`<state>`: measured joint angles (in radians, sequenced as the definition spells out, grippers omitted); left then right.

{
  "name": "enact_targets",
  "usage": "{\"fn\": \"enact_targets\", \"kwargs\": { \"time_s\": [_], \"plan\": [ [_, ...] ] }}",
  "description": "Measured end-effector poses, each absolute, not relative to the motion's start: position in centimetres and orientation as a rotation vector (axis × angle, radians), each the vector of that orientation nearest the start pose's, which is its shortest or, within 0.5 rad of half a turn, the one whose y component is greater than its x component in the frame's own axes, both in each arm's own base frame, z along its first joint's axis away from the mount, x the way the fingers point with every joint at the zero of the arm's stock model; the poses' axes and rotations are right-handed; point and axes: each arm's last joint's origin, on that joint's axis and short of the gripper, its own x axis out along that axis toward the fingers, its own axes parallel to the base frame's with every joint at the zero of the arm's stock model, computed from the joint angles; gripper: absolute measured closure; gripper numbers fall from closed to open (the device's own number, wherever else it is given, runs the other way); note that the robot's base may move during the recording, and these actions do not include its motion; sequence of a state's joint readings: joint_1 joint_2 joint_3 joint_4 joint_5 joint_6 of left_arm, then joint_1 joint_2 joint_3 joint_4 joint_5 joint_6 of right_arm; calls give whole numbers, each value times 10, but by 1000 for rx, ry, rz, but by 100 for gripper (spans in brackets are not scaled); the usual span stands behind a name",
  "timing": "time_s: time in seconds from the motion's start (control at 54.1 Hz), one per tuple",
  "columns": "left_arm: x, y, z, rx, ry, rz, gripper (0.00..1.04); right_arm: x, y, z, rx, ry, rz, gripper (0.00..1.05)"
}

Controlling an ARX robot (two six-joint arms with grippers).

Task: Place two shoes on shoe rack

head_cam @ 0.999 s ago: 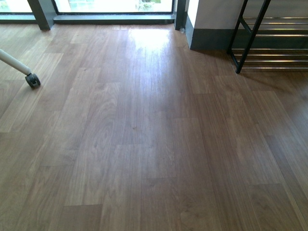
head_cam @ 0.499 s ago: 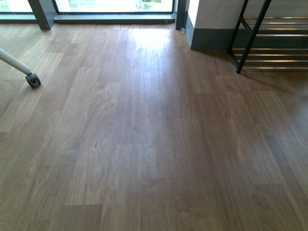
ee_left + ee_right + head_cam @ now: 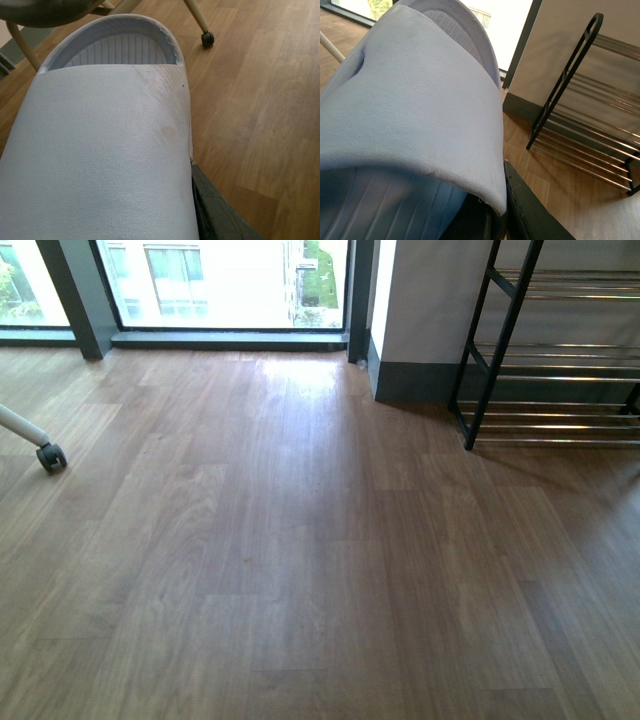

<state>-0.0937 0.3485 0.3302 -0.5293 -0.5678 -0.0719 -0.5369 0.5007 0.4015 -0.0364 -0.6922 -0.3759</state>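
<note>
Each wrist view is filled by a pale blue slide sandal held above the wooden floor. My left gripper (image 3: 193, 200) is shut on the strap edge of one sandal (image 3: 100, 150), with one dark finger (image 3: 217, 217) showing beside it. My right gripper (image 3: 501, 212) is shut on the strap of the other sandal (image 3: 420, 95), its edge pinched between two dark fingers (image 3: 530, 217). The shoe rack (image 3: 560, 350), a black frame with silver rod shelves, stands at the far right against the wall; in the right wrist view the shoe rack (image 3: 590, 120) lies beyond the sandal. Neither arm shows in the front view.
A white chair leg with a black caster (image 3: 48, 456) stands at the far left on the floor; a chair leg and its caster (image 3: 207, 38) also show past the left sandal. A white pillar with dark skirting (image 3: 420, 320) stands beside the rack. Windows run along the far wall.
The front view has shifted: the rack, the window and the caster sit lower in the picture and the rack further left, with more of its shelves and of the window showing.
</note>
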Motion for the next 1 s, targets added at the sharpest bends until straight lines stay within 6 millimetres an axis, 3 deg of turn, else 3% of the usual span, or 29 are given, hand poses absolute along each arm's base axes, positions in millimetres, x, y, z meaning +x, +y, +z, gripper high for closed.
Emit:
{"fn": "enact_targets", "kwargs": {
  "time_s": [0.999],
  "plan": [
    [98, 7, 201, 110, 505, 479, 102, 118, -49, 254, -294, 79, 174, 103]
  ]
}}
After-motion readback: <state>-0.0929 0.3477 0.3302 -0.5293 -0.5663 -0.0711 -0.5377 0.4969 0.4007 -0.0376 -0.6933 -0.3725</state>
